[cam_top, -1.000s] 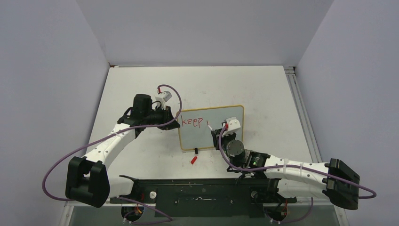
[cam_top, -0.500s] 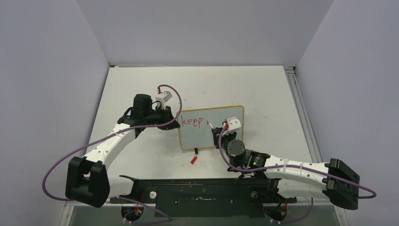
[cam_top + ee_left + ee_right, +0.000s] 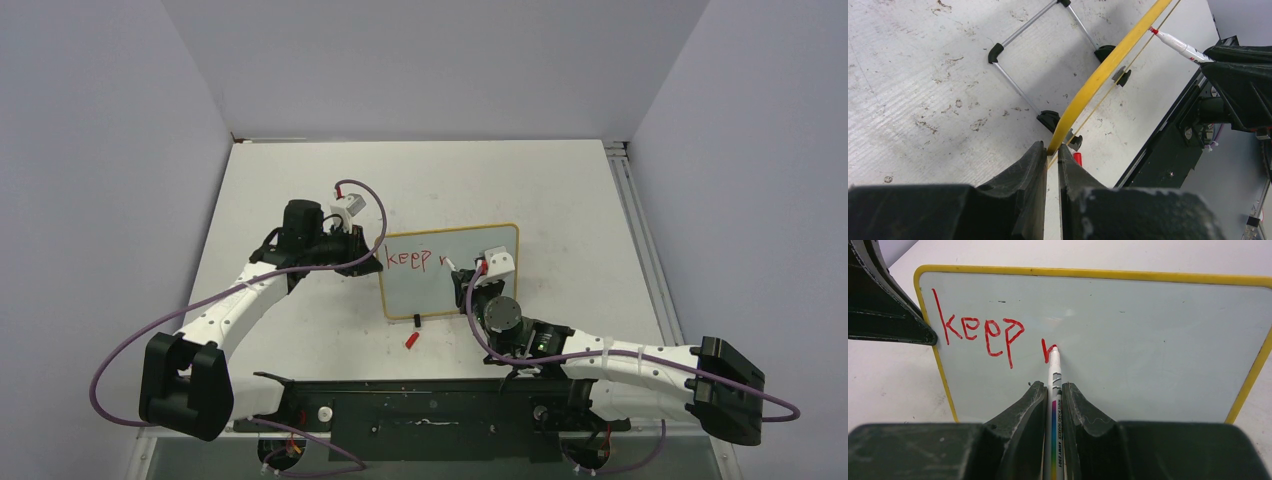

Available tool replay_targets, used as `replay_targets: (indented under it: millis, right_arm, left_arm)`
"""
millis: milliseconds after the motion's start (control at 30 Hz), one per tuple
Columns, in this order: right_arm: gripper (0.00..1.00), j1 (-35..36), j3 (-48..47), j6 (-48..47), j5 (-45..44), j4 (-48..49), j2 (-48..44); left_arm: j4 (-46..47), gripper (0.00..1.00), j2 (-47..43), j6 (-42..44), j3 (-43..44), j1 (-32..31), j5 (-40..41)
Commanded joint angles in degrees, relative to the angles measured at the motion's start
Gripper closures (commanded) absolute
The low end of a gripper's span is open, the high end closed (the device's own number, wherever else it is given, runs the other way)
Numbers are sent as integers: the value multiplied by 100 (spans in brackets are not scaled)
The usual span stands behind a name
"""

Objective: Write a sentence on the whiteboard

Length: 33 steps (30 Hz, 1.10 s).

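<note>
Left gripper (image 3: pixel 1051 148) clamped on the whiteboard (image 3: pixel 450 292), right gripper (image 3: pixel 1052 386) pinching the marker (image 3: pixel 1054 371), tip on the face.
From the left wrist the board shows edge-on, lettering out of sight. It stands mid-table (image 3: pixel 450 180). The sentence (image 3: pixel 985 332) reads "keep" plus one partial red letter, half covered by the tip. The right fingers hide part of the barrel, and the board's top right corner runs out of frame.

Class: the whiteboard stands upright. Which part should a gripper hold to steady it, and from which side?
Pinch the whiteboard by its thin yellow frame at the left edge, coming from the left, jaws straddling front and back. The rim is narrow enough to fit between them, and that side leaves the face free for the marker in the right gripper. The left gripper holds it there.
</note>
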<state>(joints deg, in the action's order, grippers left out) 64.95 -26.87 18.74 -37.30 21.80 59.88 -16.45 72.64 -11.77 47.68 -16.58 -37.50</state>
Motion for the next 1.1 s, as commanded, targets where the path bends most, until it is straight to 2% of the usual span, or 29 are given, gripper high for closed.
replay_targets:
  millis: [0,567,1067]
  right_arm:
    - [95,-9,-52,106,-297,-78,-110]
    - [95,343,188,526,-527,-369,-240]
    - [95,347,-90,39,-595,15,-140]
  left_arm:
    - [39,100,-152,-10,232,-30,-66]
    - [32,100,-194,-10,233,-38,-48]
    - [12,100,-211,7,214,-38,-14]
